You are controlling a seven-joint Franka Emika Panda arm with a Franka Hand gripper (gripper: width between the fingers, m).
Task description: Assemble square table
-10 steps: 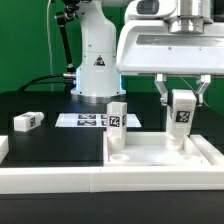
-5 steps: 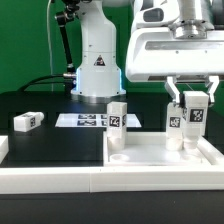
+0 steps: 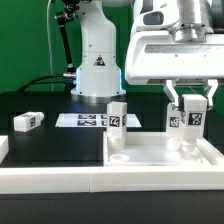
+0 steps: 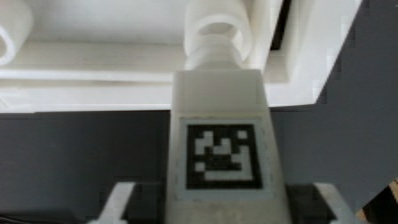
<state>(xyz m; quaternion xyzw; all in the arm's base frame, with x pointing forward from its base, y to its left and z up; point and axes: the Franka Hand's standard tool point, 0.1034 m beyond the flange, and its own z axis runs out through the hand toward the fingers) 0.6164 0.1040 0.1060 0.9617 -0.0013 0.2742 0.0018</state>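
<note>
The white square tabletop (image 3: 150, 157) lies rim up at the front of the exterior view's right. My gripper (image 3: 189, 115) hangs over its right near corner, shut on a white tagged leg (image 3: 186, 128) that stands upright with its lower end at the tabletop. In the wrist view the leg (image 4: 222, 120) runs from between my fingers (image 4: 125, 200) to a round peg end (image 4: 214, 35) against the tabletop (image 4: 107, 85). A second leg (image 3: 117, 115) stands upright at the tabletop's left far corner. A third leg (image 3: 27, 121) lies on the black table at the left.
The marker board (image 3: 85, 121) lies flat behind the tabletop, in front of the arm's white base (image 3: 97, 65). A long white rail (image 3: 50, 178) runs along the front edge, and a short white block (image 3: 3, 148) sits at the far left.
My gripper has turned about its upright axis with the leg in it, and another tagged leg now shows beside it. It also shifted slightly to the exterior view's right.
</note>
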